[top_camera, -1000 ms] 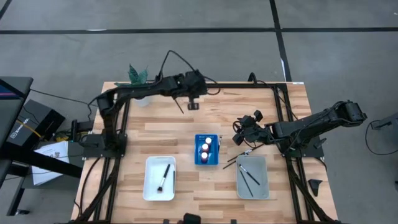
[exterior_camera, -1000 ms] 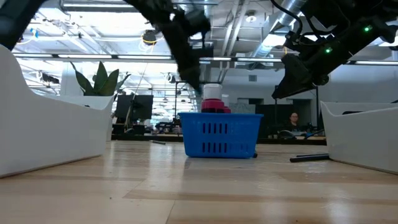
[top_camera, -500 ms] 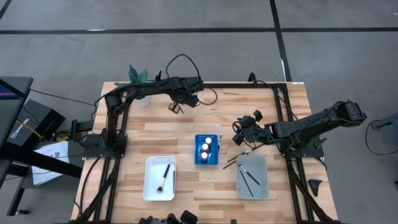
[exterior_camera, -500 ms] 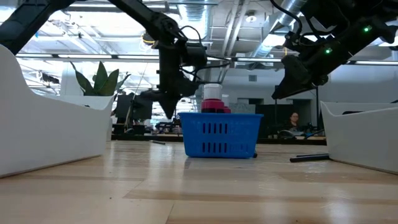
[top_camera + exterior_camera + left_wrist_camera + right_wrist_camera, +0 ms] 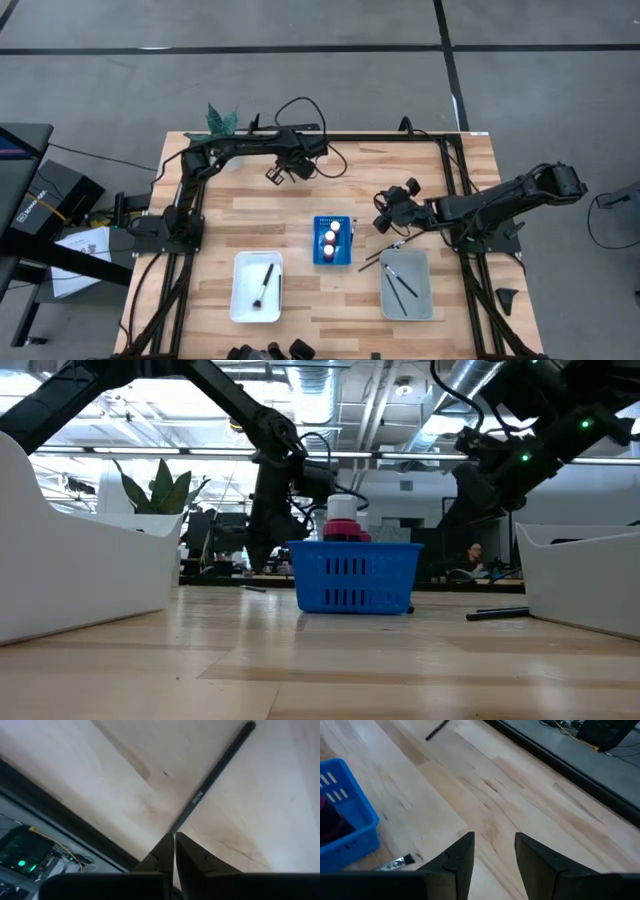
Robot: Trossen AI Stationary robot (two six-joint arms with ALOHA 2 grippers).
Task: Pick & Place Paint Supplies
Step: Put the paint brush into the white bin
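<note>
The left gripper (image 5: 174, 840) sits at the table's far edge, fingers pinched together and empty above the tip of a thin black paintbrush (image 5: 215, 775) that slants away from it over the wood. So slim an end-hold could let the brush swivel or slip out in transit. Nearer the front, the blue rack (image 5: 333, 241) holds red paint bottles (image 5: 331, 238); the white tray (image 5: 256, 287) with one brush lies nearer still. The right gripper (image 5: 492, 847) hovers beside the rack, fingers apart and empty, above a loose brush (image 5: 372, 259) by the grey tray (image 5: 406, 285).
</note>
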